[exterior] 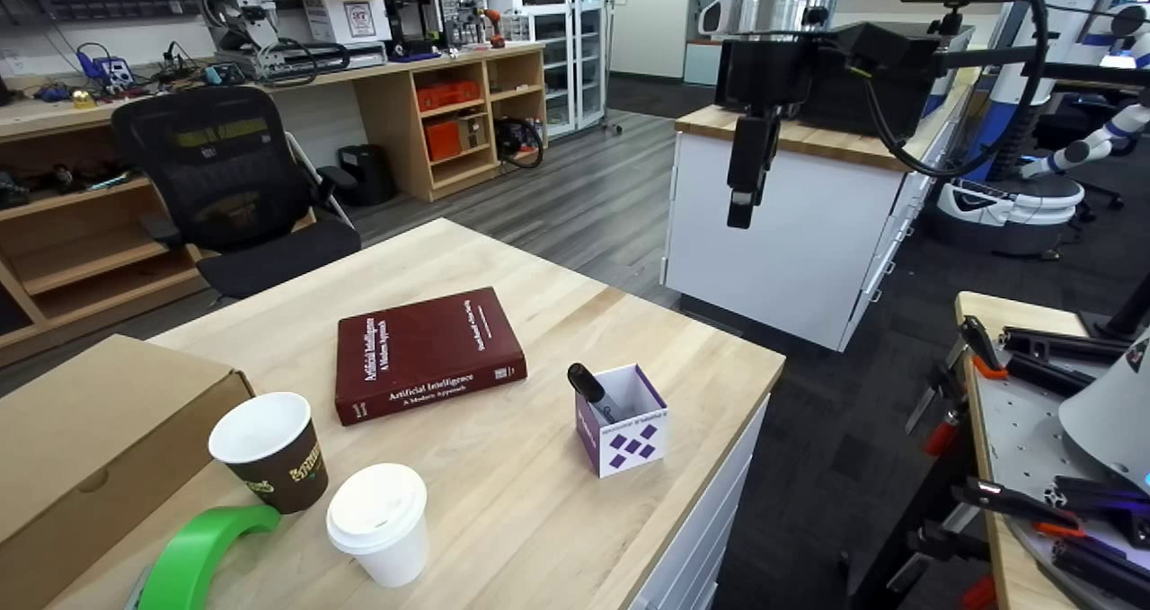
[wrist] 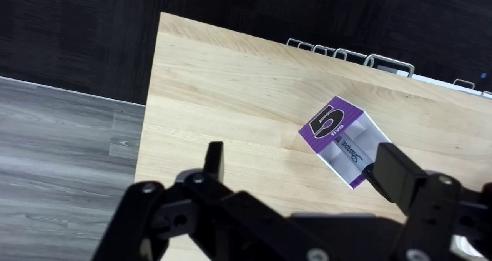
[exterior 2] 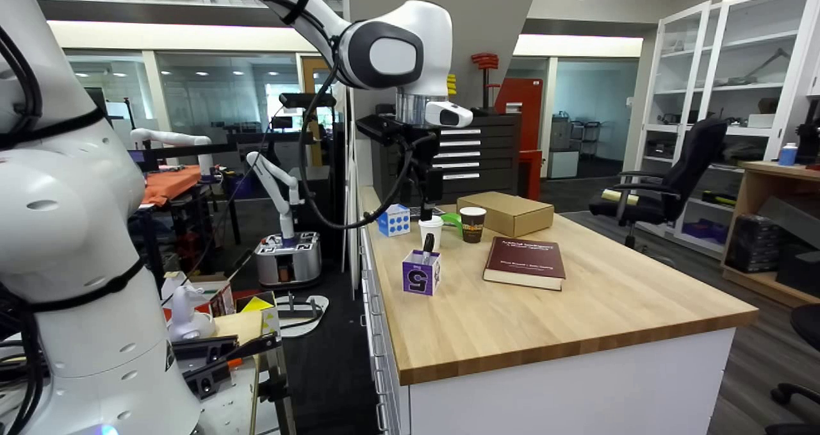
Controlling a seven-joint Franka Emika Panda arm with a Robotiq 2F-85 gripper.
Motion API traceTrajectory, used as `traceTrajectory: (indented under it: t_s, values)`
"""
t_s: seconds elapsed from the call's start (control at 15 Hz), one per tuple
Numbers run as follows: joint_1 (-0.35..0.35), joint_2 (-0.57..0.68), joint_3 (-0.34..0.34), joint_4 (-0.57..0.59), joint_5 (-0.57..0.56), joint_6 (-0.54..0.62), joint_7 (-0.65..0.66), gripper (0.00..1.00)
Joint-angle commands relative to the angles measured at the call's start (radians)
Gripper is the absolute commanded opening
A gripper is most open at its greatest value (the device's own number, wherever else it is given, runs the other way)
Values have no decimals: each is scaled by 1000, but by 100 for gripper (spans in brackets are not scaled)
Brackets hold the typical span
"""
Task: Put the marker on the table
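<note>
The marker (wrist: 361,160) stands tilted inside a small purple-and-white box (wrist: 329,123) marked with a 5, its black cap (exterior: 585,382) leaning out past the rim. The box sits on the table (wrist: 215,88), near the edge above the white drawer fronts (exterior: 705,534), so on that side a fairly narrow strip of wood separates it from the brink. Toward the table's corner there is much more room: in the wrist view a broad stretch of pale wood runs from the box to the adjoining edge.

The gripper (wrist: 301,153) hangs in the air, higher than the box and apart from it in both exterior views. In the wrist view its fingers (wrist: 398,172) are spread wide, with wood and part of the box showing through the gap; one finger partly masks the cap from this angle. In an exterior view they are seen nearly edge-on, so their spacing is hard to judge there.

A thick dark red book (exterior: 431,349) lies flat on the table, with a lane of wood between it and the box. Away from the corner, things crowd more: a white lidded cup (exterior: 382,529), a brown paper cup (exterior: 296,466) near it, a green curved object (exterior: 189,556) and a cardboard box (exterior: 108,448). In an exterior view, a blue-and-white box (exterior 2: 393,220) also stands near the drawer-side edge.
</note>
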Motion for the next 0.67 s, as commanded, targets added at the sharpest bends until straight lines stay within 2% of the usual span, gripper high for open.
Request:
traceTrajectory:
  t_s: [0.0,0.27,0.6]
  values:
    - [21,97,40,56,-29,61,17,100]
    - [50,206,90,133,-84,79,24,100]
    - [99,319,132,230,-225,78,25,100]
